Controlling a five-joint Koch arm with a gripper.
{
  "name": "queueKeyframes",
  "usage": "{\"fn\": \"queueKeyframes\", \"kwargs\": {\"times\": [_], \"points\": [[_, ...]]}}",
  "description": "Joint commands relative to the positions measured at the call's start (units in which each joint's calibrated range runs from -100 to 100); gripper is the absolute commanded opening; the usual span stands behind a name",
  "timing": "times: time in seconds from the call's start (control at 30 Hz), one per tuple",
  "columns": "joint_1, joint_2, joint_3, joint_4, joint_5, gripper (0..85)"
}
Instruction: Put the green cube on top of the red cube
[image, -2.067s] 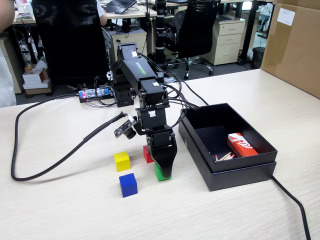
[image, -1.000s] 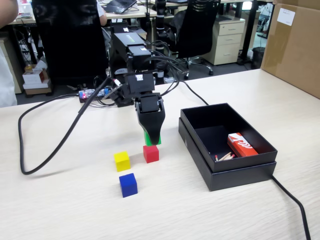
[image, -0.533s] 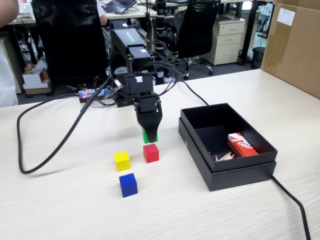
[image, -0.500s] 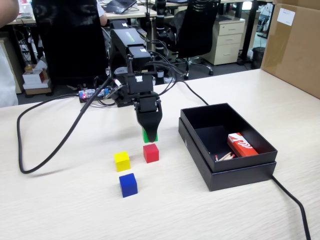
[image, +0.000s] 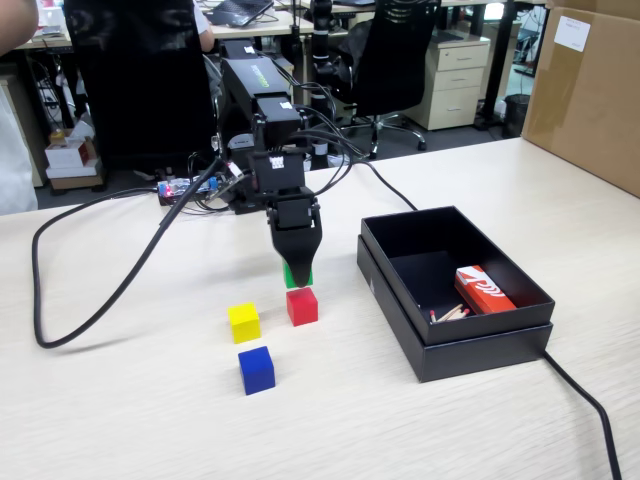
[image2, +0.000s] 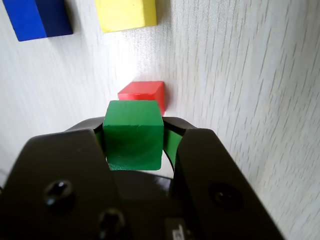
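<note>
My gripper (image: 296, 268) is shut on the green cube (image: 298, 277) and holds it about over the red cube (image: 302, 306), higher than its top. In the wrist view the green cube (image2: 133, 134) sits squeezed between the two black jaws of the gripper (image2: 134, 131). The red cube (image2: 143, 93) lies on the table below it, partly hidden by the green cube.
A yellow cube (image: 244, 322) and a blue cube (image: 256, 369) lie left and in front of the red cube; both show at the top of the wrist view (image2: 126, 14) (image2: 38, 18). An open black box (image: 480, 345) with a red-and-white carton (image: 483, 290) stands to the right. Cables (image: 90, 322) trail left.
</note>
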Motion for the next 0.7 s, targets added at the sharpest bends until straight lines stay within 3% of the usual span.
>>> {"fn": "queueKeyframes", "kwargs": {"times": [0.0, 0.53, 0.67], "points": [[-0.1, -0.2, 2.1, 2.0, 0.1, 0.9], [0.4, 4.7, 7.1, 2.2, 0.3, 1.5], [0.4, 5.1, 7.0, 2.2, 0.2, 14.9]]}}
